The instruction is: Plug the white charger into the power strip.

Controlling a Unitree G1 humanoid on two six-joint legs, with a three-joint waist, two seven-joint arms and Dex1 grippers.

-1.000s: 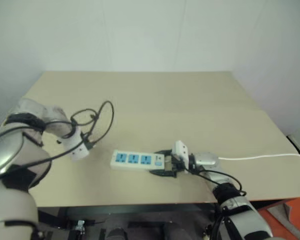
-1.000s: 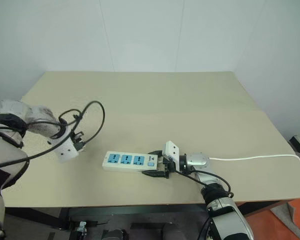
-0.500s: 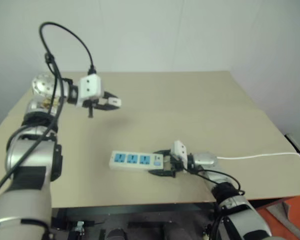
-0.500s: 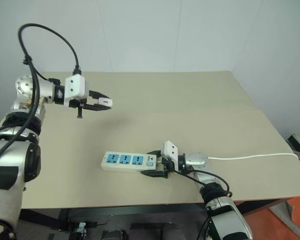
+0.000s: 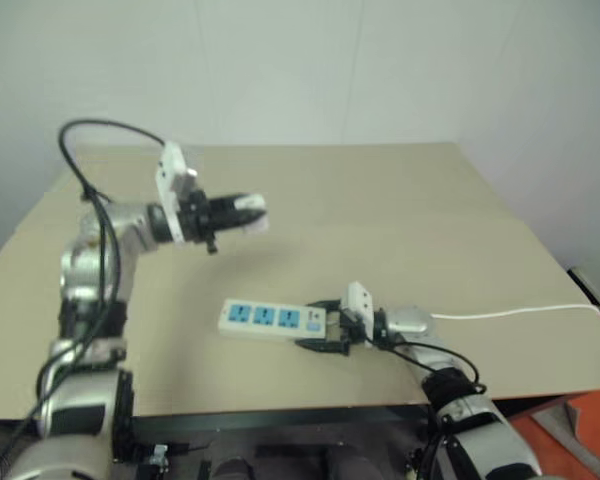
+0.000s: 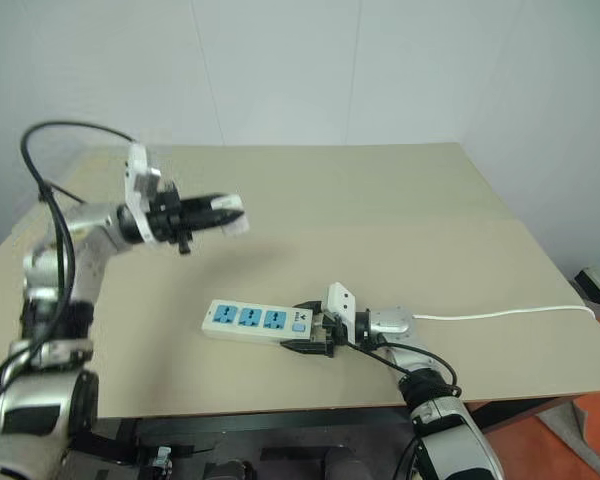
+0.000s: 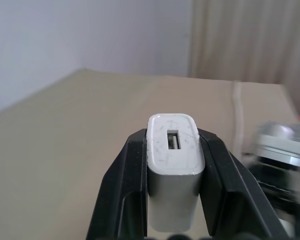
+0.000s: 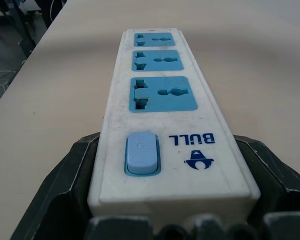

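Observation:
The white charger (image 7: 173,162) is a small white block with a USB slot facing the left wrist camera. My left gripper (image 5: 244,209) is shut on it, one black finger (image 7: 126,185) on each side, and holds it level in the air above the left part of the table, pointing right. The power strip (image 5: 271,320) lies flat near the table's front edge, its three blue sockets (image 8: 162,93) facing up. My right gripper (image 5: 327,331) holds its switch end, with the fingers (image 8: 65,192) pressed against both long sides. The charger hangs above and behind the strip's left end.
The beige table (image 5: 380,210) stretches wide behind the strip. The strip's thin white cord (image 5: 510,314) runs along the table to its right edge. A black cable (image 5: 90,150) loops above my left arm. A white wall stands behind the table.
My left arm has risen from the table's left side, rolled over and swung right, carrying the charger above the table. The right gripper and the strip have stayed put.

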